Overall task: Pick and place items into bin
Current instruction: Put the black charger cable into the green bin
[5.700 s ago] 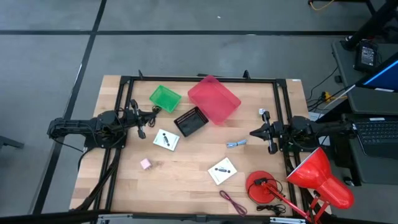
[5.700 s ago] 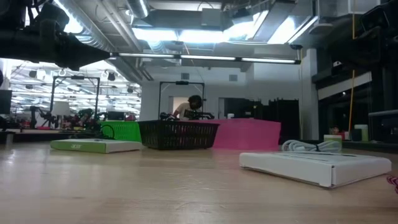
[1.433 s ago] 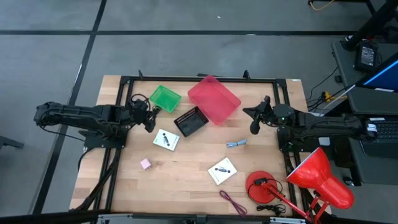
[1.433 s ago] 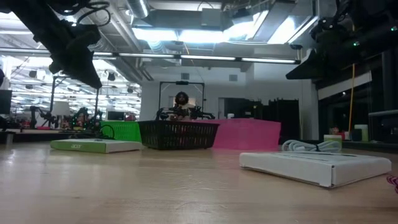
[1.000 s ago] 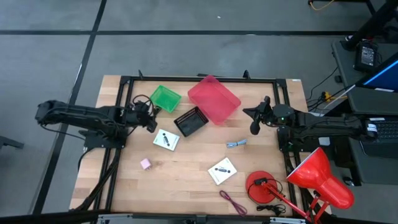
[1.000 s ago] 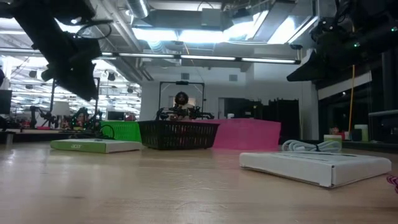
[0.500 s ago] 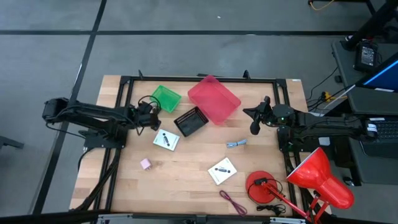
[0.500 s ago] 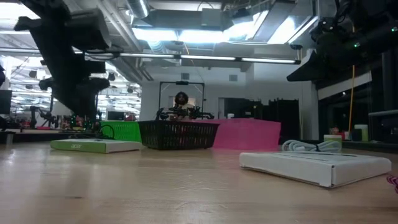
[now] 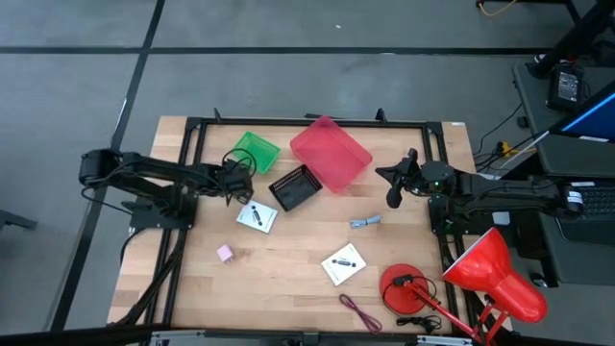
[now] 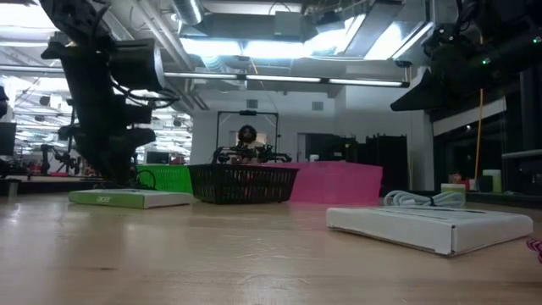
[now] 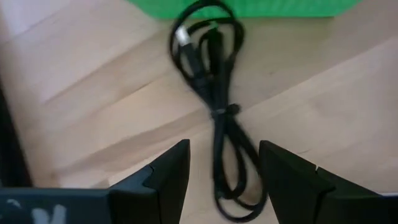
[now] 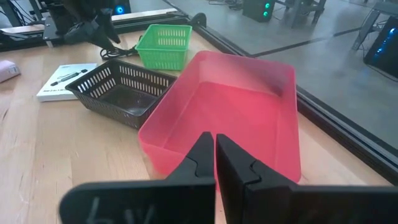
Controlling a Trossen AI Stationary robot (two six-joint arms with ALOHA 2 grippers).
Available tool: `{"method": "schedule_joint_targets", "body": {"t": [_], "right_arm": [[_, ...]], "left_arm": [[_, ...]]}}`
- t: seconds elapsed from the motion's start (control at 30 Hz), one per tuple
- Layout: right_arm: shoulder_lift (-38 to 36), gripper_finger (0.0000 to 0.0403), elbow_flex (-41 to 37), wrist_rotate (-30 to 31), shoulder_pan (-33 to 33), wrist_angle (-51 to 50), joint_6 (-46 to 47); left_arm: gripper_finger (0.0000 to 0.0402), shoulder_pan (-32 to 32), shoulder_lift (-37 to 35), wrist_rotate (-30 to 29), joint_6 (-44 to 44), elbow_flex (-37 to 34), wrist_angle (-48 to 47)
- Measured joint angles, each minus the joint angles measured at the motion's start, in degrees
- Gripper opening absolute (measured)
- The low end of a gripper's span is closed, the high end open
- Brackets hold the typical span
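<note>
The left gripper's (image 11: 221, 171) jaws stand wide, straddling a black cable (image 11: 214, 99) by the green basket (image 9: 255, 151), upper left of the tabletop (image 9: 288, 259), likely lining up a pick; the right gripper's (image 9: 391, 193) jaws are shut, empty, idling right of the pink bin (image 9: 331, 153). Two white cards (image 9: 257, 215) (image 9: 343, 262), grey-blue piece (image 9: 364, 222), maroon cord (image 9: 358, 310) and pink cube (image 9: 225, 253) lie loose, unbinned

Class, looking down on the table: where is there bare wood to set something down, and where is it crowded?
Free: the near-left corner below the pink cube, and the strip between the two white cards. Crowded: the far edge, where the green basket, black basket and pink bin cluster.
</note>
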Motion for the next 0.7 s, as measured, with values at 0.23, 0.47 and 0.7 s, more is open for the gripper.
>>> {"method": "schedule_joint_targets", "body": {"t": [0.23,0.47,0.7], "right_arm": [[0.0,0.0,0.0,0.0,0.0,-0.02,-0.02],[0.0,0.0,0.0,0.0,0.0,-0.02,-0.02],[0.0,0.0,0.0,0.0,0.0,-0.04,-0.02]], "left_arm": [[0.0185,0.0,3.03,1.66,2.03,0.0,2.4],[0.0183,1.7,6.5,1.37,3.61,0.24,2.62],[0.0124,2.16,7.19,2.51,8.69,0.2,2.96]]}}
